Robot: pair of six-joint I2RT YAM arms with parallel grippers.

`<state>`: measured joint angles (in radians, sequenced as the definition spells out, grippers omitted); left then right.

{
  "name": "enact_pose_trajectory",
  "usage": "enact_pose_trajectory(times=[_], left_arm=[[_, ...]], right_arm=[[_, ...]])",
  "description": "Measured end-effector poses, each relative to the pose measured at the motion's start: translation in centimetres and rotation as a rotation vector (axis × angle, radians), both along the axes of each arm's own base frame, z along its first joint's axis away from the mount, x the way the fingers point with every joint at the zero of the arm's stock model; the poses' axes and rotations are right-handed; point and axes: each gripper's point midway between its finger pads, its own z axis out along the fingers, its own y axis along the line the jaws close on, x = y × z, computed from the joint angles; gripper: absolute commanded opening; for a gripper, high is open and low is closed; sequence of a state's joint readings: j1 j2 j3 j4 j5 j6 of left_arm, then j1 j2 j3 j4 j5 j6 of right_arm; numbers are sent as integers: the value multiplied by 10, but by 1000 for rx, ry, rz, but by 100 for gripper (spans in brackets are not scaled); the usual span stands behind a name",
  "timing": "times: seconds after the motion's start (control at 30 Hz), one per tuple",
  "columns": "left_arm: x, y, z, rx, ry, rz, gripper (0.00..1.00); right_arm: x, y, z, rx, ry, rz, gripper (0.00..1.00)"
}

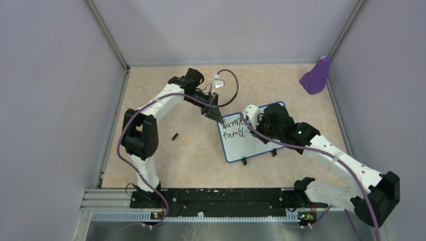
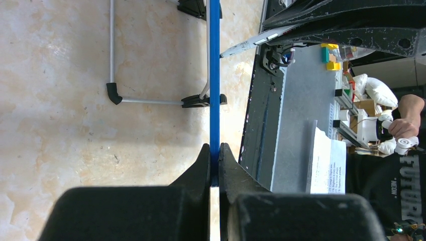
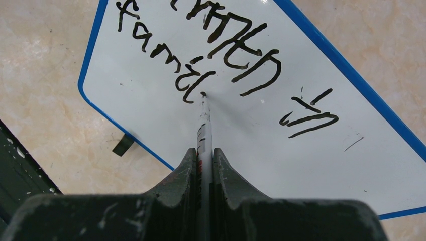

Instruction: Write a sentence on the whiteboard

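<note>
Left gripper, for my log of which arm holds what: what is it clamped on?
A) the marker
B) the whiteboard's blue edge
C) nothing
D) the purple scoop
B: the left wrist view shows the left gripper shut on the whiteboard at its blue edge; the marker sits in the right gripper.

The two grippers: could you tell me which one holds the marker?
The right gripper, marker tip on the whiteboard; the left gripper clamps its blue rim.
</note>
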<state>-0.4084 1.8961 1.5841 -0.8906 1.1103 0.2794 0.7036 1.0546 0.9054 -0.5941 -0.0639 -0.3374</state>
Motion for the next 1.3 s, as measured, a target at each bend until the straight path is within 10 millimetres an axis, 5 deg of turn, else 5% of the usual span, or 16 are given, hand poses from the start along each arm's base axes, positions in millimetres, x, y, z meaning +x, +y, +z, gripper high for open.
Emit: enact_pose_trajectory(times=[0.8, 1.3], left_arm=[[0, 0, 0, 0, 1, 0, 0], [0, 0, 0, 0, 1, 0, 0]], right_arm=[[-6, -9, -8, -34, 28, -3, 0], [7, -10, 7, -15, -22, -56, 0]])
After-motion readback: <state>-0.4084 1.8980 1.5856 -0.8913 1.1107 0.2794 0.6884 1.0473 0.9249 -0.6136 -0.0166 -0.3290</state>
